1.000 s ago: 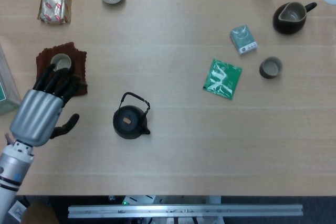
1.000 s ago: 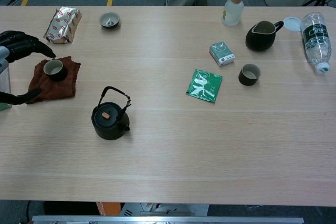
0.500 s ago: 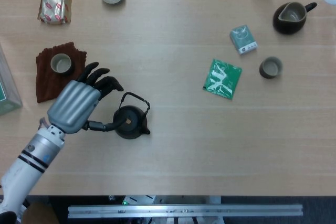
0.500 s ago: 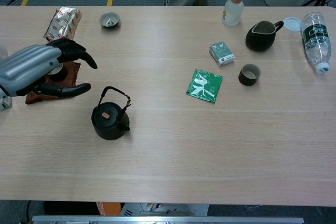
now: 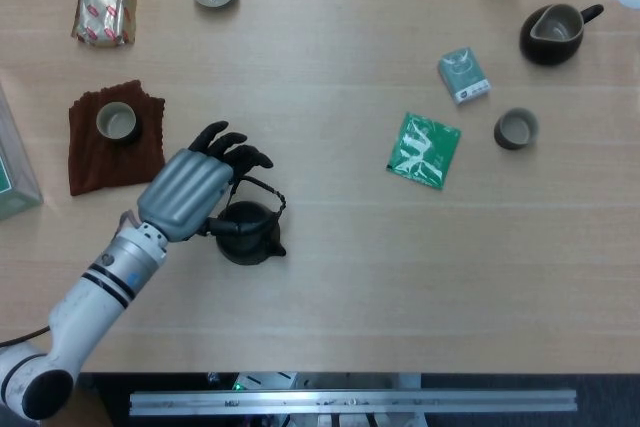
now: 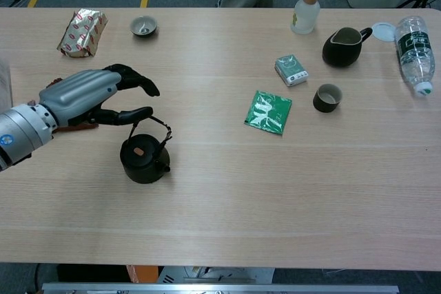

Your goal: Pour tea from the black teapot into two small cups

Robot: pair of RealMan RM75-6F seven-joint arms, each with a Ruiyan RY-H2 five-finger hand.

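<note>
Silver left hand (image 6: 89,98) above black teapot (image 6: 144,159), fingers (image 6: 141,82) spread.

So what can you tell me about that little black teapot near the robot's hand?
The black teapot is small, round and squat, matte dark like cast iron. Its lid is on, with a tan knob, and a short spout points toward the right of the picture. A thin wire bail handle stands upright. It sits upright on the wooden table. The left hand hovers over the handle with fingers apart; contact isn't clear.
</note>
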